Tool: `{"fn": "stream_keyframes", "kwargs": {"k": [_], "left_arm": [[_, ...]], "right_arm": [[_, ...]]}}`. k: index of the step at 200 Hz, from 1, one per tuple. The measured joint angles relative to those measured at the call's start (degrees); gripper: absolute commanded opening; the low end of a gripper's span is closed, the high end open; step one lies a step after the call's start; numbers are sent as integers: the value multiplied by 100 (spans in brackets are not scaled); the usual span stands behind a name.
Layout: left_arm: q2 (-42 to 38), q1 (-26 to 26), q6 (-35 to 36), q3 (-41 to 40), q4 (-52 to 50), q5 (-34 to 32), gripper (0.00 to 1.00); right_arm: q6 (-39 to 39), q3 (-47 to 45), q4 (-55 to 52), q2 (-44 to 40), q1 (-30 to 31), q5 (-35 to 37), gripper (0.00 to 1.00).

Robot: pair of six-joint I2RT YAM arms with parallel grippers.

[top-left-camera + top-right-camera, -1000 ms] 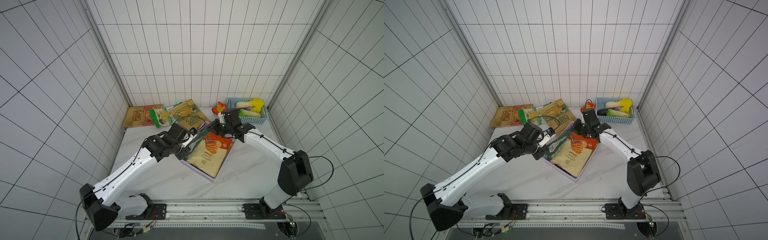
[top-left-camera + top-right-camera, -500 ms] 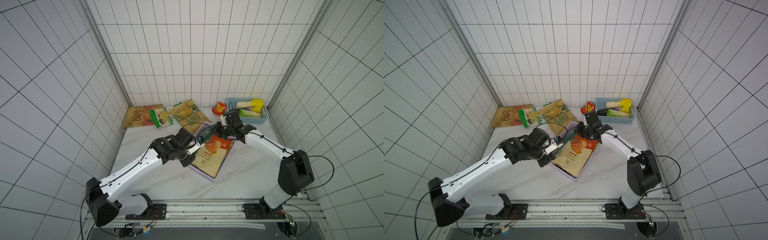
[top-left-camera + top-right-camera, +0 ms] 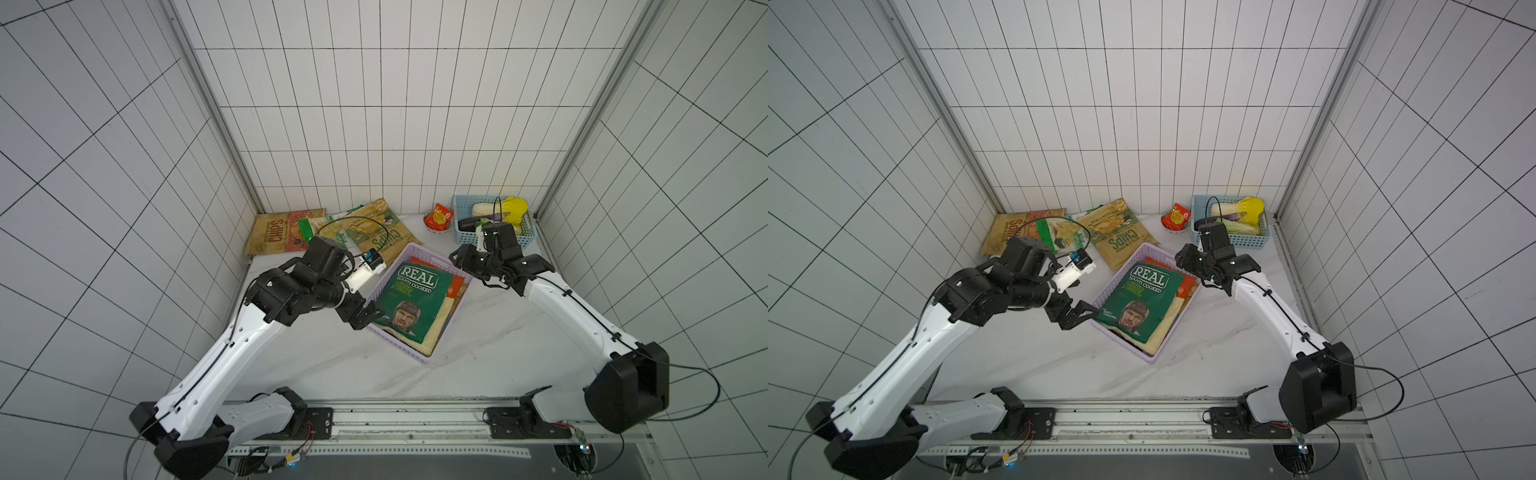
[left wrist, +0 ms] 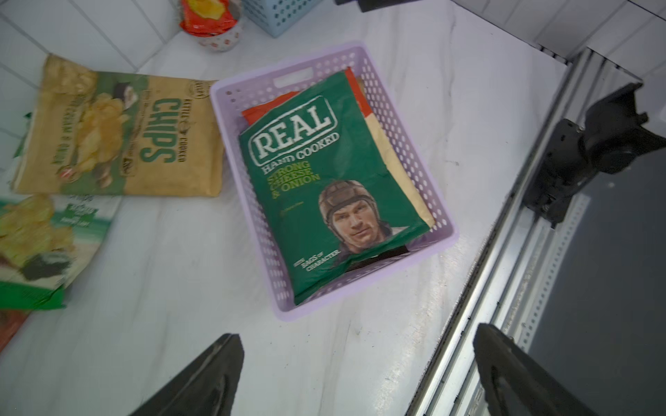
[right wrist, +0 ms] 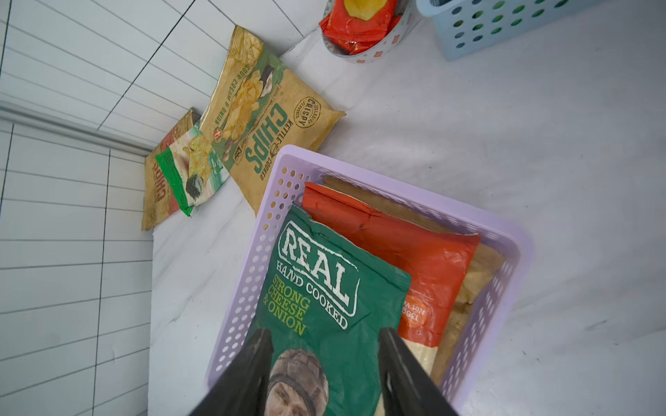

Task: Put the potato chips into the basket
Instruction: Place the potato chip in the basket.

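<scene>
1. The left gripper (image 3: 361, 316) has its jaws spread wide with nothing between them. It hangs high, just beside the near-left rim of the lilac basket (image 3: 398, 344).
2. The right gripper (image 3: 461, 261) is poised over the basket's far end, jaws partly apart and empty. In the right wrist view its fingers (image 5: 252, 360) stand either side of open air above the REAL bag (image 5: 324, 288), not pinching it.
3. The REAL bag lies flat on top inside the basket, its long axis along the basket's. Under it lie an orange-and-cream bag (image 5: 396, 245) and a brown bag.
4. Three bags are not yet in. The sour cream CHIPS bag (image 3: 378, 232) lies just beside the basket's far-left corner. The green-white bag (image 3: 309, 228) overlaps the reddish CHIPS bag (image 3: 274, 237) in the back-left corner.
5. The sour cream CHIPS bag's long axis runs from the back wall (image 3: 332, 166) towards that corner of the basket. Its far end seems propped on the wall.
6. From the left gripper all three lie away towards the back wall, on the left arm's own side. I judge the left arm nearer the corner pair. For the sour cream bag the two arms look about equally placed.
7. The red-orange packet (image 3: 438, 216) and light blue basket (image 3: 465, 239) stand apart at the back right, outside the job
</scene>
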Motion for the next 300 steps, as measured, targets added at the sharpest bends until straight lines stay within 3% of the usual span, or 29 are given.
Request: {"fn": "stream_keyframes", "kwargs": {"k": [34,62,87,132,177,250,300], "left_arm": [[-122,1043,-31,-726,409,-15,98],[-120,1408,-133,-1519,658,-133,98],[-101,1532,-354,-1856,844,-190,98],[170,1561,-769,-2133,1246,-76,98],[293,1569,-874,-2144,1355,-96,98],[356,1569,-896,-2144,1421,-227,98],[479,1569,-887,-2070,1451,-457,98]], "right_arm": [[-262,0,138,369,629,-802,44],[-361,-7,365,1047,1475,-1598,43],[-249,-415,846,1182,1722,-2197,42],[-107,-1622,1368,1001,1705,-2806,40],[-63,-2133,1482,800,1659,-2885,41],[-184,-1705,1158,391,599,-2911,43],[-227,-872,1419,1207,-72,-2876,43]]}}
